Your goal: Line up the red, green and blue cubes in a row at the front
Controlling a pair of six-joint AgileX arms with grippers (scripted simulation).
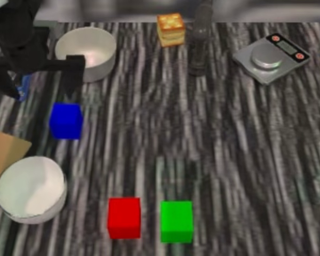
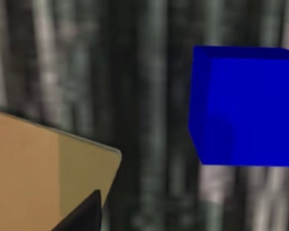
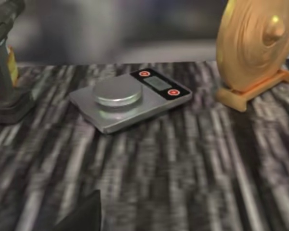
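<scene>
The red cube (image 1: pixel 124 217) and the green cube (image 1: pixel 176 221) sit side by side near the front edge, a small gap between them. The blue cube (image 1: pixel 65 121) (image 2: pixel 245 106) stands farther back on the left. My left gripper (image 1: pixel 42 84) hovers open just behind the blue cube, its wide-spread fingers holding nothing; one dark fingertip (image 2: pixel 84 214) shows in the left wrist view. My right gripper (image 3: pixel 144 226) is out of the top view, off to the right near the scale, with one fingertip (image 3: pixel 86 214) showing well off to one side and nothing held.
Two white bowls stand on the left, one at the back (image 1: pixel 104 40) and one at the front (image 1: pixel 53 170). A tan board (image 1: pixel 5 154) lies at the left edge. At the back are an orange-yellow block (image 1: pixel 170 29), a dark upright gadget (image 1: pixel 200 42), a scale (image 1: pixel 271 57) and a golden disc on a stand (image 3: pixel 253 48).
</scene>
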